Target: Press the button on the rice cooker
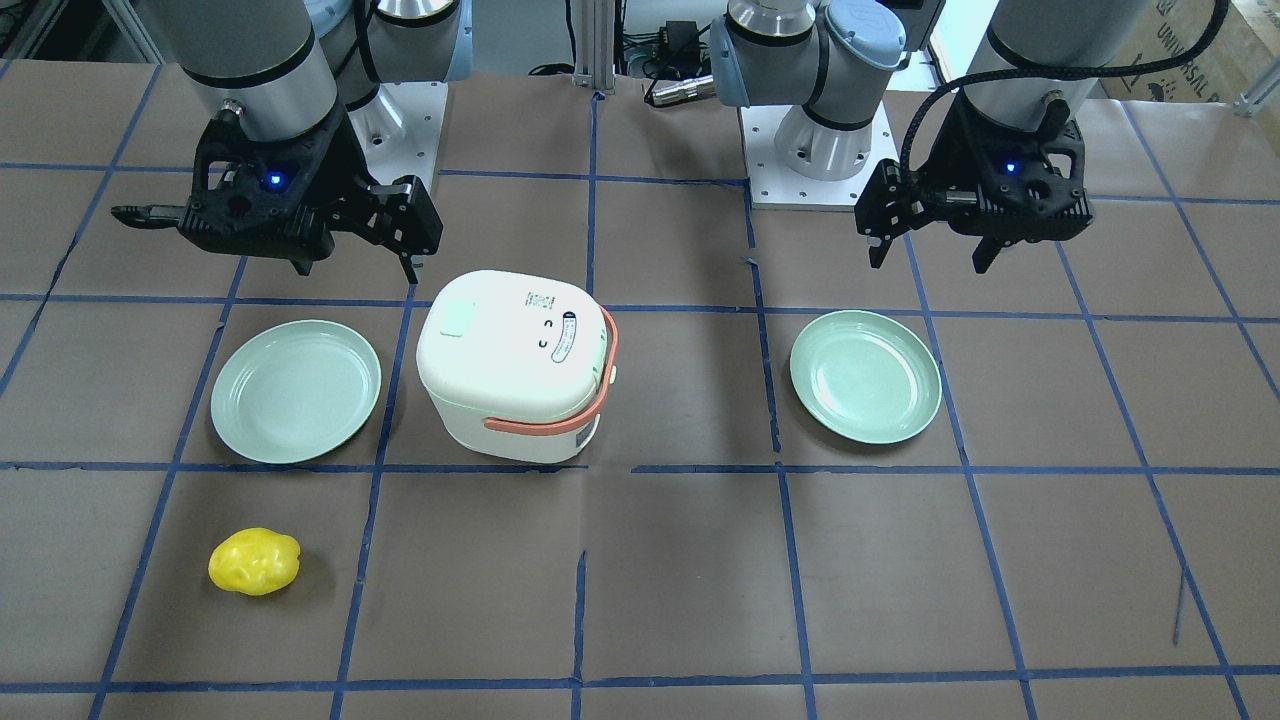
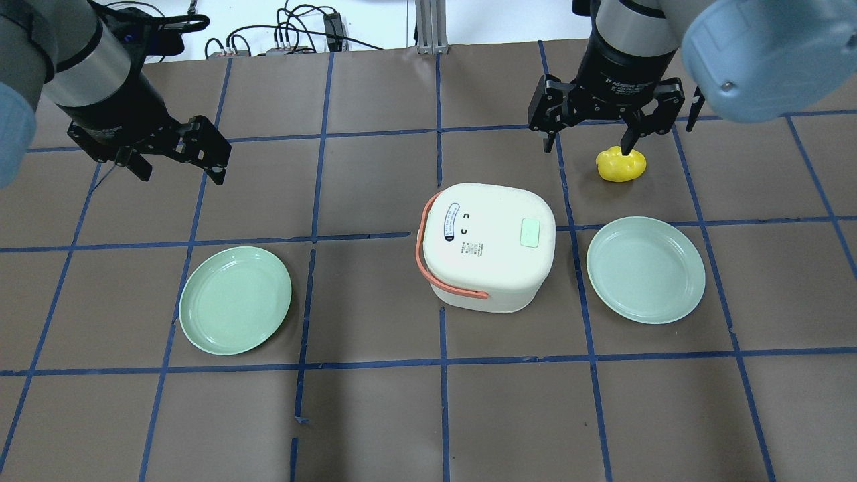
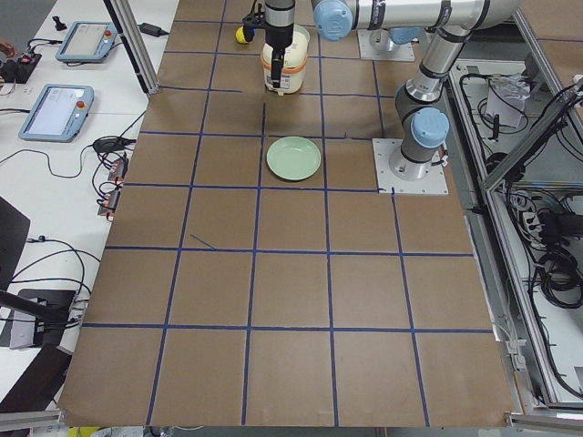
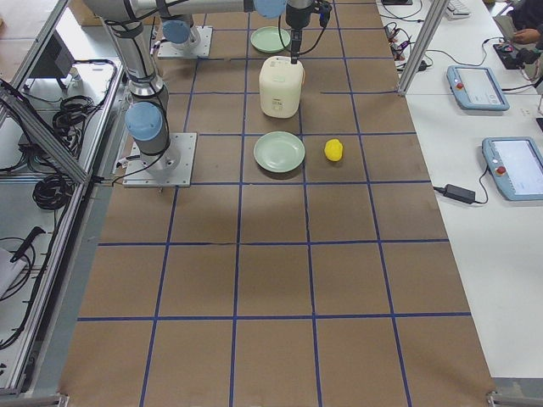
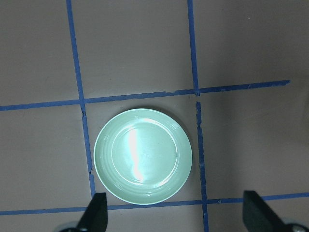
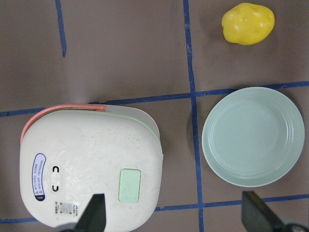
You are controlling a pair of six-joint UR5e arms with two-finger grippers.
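**Button not pressed yet, claw just hovering**

Nothing done so far, I'd say. The right gripper [image 6: 175, 209] hangs spread wide above the rice cooker [image 6: 91, 159], touching nothing. The button [image 6: 129, 185] sits on the lid between its fingertips, closer to the one overlapping the lid (so lowering and the press are both left). The left gripper [image 5: 176, 209], also wide, hovers over a plate [image 5: 143, 155]. The lid sticker [image 6: 67, 209] is unreadable. Far off, a box [image 1: 1185, 60] reads "UNIVERSAL".

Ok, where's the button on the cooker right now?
In the overhead view the button sits on the right side of the rice cooker lid, facing the right-hand plate, opposite the orange handle.
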